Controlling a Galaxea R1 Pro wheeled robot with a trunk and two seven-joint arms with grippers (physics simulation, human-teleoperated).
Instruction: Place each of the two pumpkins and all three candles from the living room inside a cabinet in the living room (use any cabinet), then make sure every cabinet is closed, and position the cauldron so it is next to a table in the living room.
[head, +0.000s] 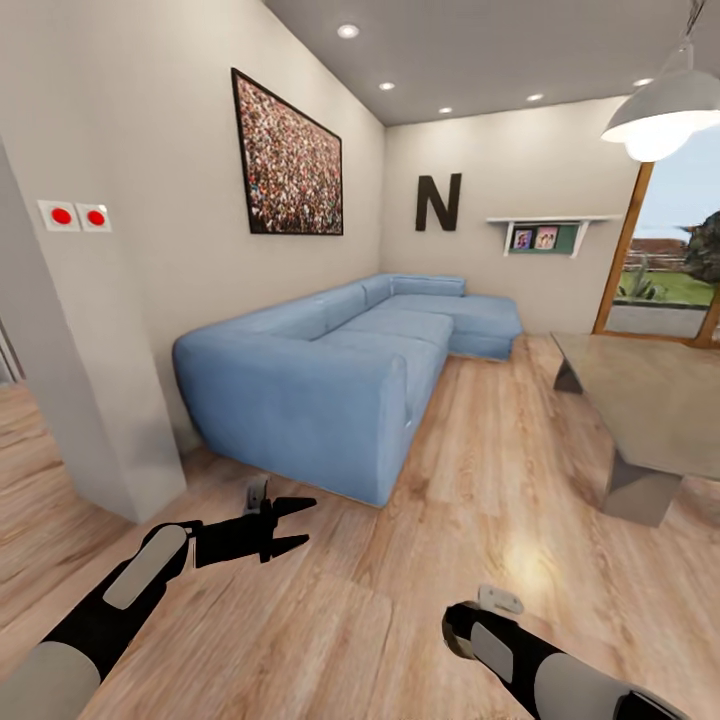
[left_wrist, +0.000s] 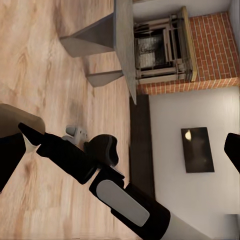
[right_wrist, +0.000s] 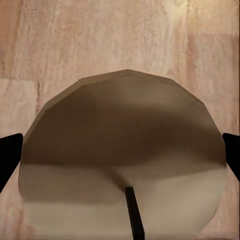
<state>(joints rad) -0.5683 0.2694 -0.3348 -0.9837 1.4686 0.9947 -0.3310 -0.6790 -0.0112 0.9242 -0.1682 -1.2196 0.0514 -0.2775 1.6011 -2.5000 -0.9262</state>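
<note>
Wood floor, blue sofa; right tool clamps candle.

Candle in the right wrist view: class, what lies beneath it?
Wooden floor shows around the candle, which sits between the right pincer's fingertips. The floor straight below is covered by it.

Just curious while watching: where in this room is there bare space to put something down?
The wood floor between the blue sofa and the grey table lies bare, and the tabletop looks bare too. It is tighter by the white pillar, where the left gripper hangs beside the sofa's end.
</note>
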